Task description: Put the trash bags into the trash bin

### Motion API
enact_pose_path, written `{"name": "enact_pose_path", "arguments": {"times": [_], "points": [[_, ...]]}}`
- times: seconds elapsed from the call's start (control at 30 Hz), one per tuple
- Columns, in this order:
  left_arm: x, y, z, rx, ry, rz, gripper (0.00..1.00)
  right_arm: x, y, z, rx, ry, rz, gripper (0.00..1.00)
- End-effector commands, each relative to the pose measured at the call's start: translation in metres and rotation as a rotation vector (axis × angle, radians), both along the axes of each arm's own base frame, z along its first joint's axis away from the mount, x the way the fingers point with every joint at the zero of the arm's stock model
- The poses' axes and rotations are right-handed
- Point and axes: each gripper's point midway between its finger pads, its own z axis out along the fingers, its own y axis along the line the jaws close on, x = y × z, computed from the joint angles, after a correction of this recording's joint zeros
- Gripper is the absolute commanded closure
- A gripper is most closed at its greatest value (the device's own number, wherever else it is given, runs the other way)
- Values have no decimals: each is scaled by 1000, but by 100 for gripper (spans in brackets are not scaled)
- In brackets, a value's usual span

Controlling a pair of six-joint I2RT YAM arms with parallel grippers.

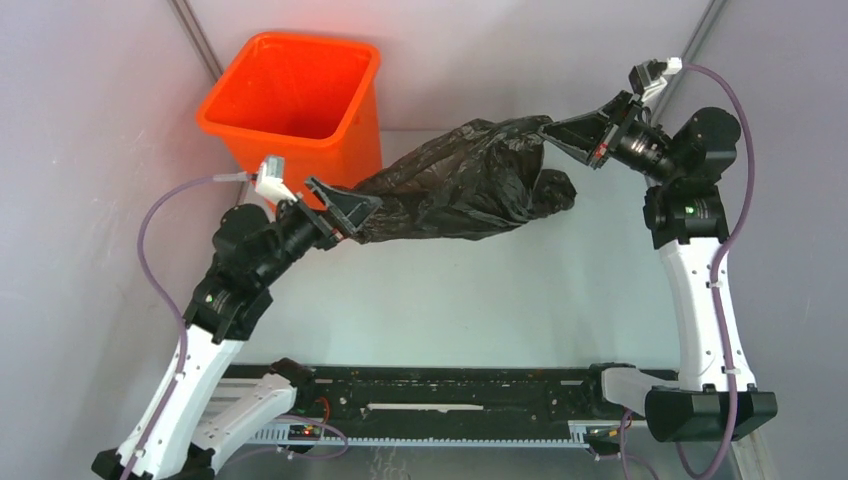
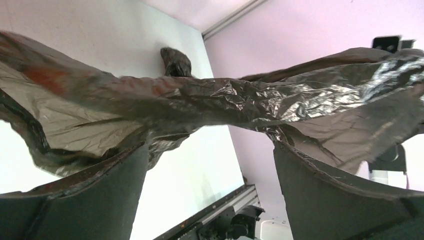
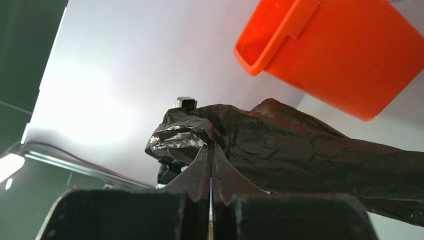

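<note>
The black trash bag [image 1: 470, 180] hangs stretched above the table between my two grippers. My right gripper [image 1: 557, 135] is shut on the bag's right end; in the right wrist view its tips [image 3: 211, 146] pinch a crumpled fold of the bag [image 3: 300, 145]. My left gripper [image 1: 348, 210] is open, jaws wide apart, at the bag's left end. In the left wrist view the bag [image 2: 225, 100] drapes across both fingertips of the left gripper [image 2: 210, 142]. The orange trash bin [image 1: 350, 150] stands upright at the far left, just behind the left gripper. It also shows in the right wrist view [image 3: 345, 55].
Grey enclosure walls close in on the left, right and back. A black rail [image 1: 450, 400] runs along the near table edge between the arm bases. Purple cables [image 1: 150, 230] loop off both arms.
</note>
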Motion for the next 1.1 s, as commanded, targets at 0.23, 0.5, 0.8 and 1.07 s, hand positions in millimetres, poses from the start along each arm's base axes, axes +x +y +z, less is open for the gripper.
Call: {"name": "enact_pose_path", "arguments": {"times": [0.23,0.5,0.8,1.07], "points": [[-31,89,-38,142,152,340,0,-31,-17,-24,-74,100,-99,100],[-41,45,-120,12,384,150,4,-33,-21,-4,-56,60,-132,100],[-22,10,-146,-326,426,62,17,-36,-19,4,-58,52,-115,100],[-7,-7,-149,-345,429,-18,31,-41,-19,0,-72,54,-110,100]]}}
